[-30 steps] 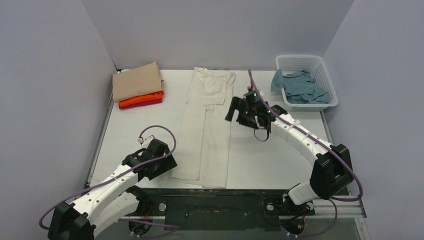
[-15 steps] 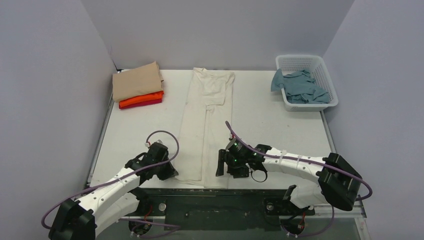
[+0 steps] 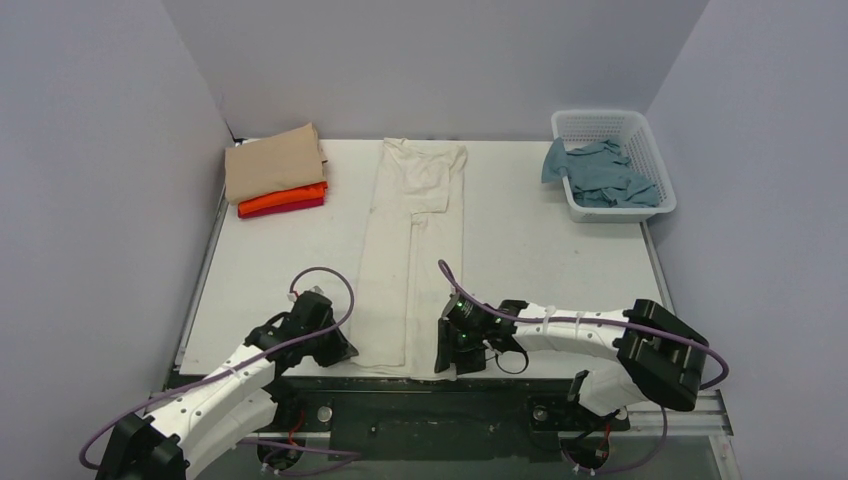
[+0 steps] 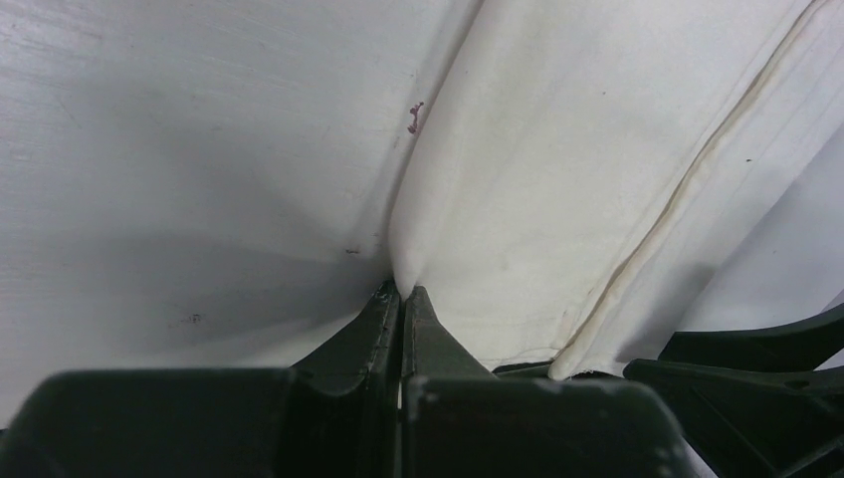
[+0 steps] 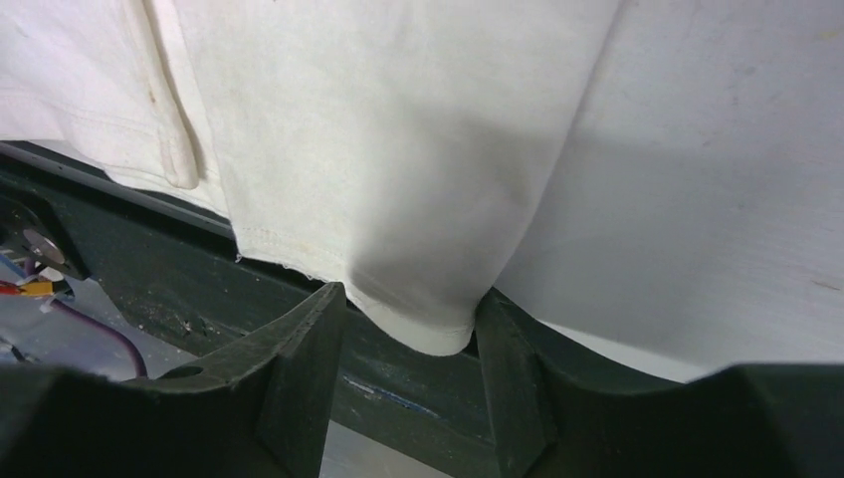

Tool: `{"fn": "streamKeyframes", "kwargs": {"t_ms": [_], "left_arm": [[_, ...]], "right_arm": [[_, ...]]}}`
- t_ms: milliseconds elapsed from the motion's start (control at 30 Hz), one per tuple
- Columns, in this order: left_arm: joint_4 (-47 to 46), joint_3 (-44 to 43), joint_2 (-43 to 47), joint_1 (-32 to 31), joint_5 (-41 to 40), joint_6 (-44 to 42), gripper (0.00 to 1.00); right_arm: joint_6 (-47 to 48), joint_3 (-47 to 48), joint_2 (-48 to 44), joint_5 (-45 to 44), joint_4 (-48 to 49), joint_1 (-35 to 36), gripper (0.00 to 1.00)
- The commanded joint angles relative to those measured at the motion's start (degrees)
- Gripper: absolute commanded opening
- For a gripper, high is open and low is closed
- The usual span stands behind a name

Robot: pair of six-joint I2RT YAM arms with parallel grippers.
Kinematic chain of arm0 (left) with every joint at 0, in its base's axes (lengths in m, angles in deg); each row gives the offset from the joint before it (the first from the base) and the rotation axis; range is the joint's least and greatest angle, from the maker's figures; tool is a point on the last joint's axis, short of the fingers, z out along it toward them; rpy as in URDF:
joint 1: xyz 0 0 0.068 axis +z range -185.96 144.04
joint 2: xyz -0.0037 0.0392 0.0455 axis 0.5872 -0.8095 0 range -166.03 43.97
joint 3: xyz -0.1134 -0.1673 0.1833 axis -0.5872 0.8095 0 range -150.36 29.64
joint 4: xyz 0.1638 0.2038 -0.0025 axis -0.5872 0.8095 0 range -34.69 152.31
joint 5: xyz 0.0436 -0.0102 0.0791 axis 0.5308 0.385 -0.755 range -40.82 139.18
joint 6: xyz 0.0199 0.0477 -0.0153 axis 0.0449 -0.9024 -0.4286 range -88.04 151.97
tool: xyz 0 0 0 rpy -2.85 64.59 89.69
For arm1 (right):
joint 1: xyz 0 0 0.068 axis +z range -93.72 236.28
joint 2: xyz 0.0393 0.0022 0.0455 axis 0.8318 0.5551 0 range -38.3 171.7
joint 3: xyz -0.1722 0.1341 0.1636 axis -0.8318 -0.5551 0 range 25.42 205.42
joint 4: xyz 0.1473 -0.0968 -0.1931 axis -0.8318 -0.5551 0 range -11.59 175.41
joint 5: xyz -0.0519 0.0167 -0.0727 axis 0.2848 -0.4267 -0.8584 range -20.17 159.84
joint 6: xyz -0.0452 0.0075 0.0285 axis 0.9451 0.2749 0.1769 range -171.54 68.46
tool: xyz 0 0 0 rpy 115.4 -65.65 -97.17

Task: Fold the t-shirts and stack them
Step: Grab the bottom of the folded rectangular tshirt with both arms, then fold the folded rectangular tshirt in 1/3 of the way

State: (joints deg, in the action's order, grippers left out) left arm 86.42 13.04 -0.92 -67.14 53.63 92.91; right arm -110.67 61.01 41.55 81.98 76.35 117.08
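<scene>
Cream t-shirt [image 3: 410, 262], folded into a long strip, lies down the centre of the table [image 3: 540, 250]; left gripper [image 3: 349, 351] and right gripper [image 3: 446, 359] sit at its near corners.
Left wrist: fingers [image 4: 378, 324] pinched shut on the cloth's edge.
Right wrist: fingers [image 5: 299, 363] apart, hem corner between them, ungripped.

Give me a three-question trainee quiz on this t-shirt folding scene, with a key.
1. True or false: the left pincer is shut on a near corner of the cream t-shirt.
2. The grey-blue t-shirt lies: A) in the basket; B) under the cream one; C) in the left pincer.
3. Fill in: the folded stack is topped by the ___ t-shirt.
Key: 1 true; 2 A; 3 tan t-shirt.
</scene>
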Motion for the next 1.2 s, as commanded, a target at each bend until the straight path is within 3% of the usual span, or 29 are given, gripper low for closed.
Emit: {"fn": "streamKeyframes", "kwargs": {"t_ms": [0, 67, 233, 467, 833, 1167], "left_arm": [[1.99, 0.47, 0.79, -0.13, 1.96, 0.08, 0.0], [1.88, 0.54, 1.74, -0.15, 2.1, 0.05, 0.0], [-0.57, -0.38, 4.22, -0.2, 3.28, -0.13, 0.0], [-8.59, -7.87, 1.2, 0.08, -0.4, -0.22, 0.0], [-17.9, -28.99, -23.96, 5.66, -3.88, -7.89, 0.0], [-21.73, -44.82, -44.12, 11.11, 1.47, -13.69, 0.0]], "right_arm": [[-0.71, 0.19, 2.76, -0.85, 1.13, 0.45, 0.43], [-0.8, -0.51, 3.17, -0.72, 1.89, 0.74, 0.38], [0.86, 0.23, 0.41, -4.18, 2.04, 0.93, 0.0], [6.58, 7.73, -1.03, -6.3, -1.51, -5.11, 0.0], [15.94, 24.1, 7.3, -4.79, -3.08, -19.5, 0.0], [19.67, 34.77, 17.42, -0.72, -1.92, -28.92, 0.0]]}}
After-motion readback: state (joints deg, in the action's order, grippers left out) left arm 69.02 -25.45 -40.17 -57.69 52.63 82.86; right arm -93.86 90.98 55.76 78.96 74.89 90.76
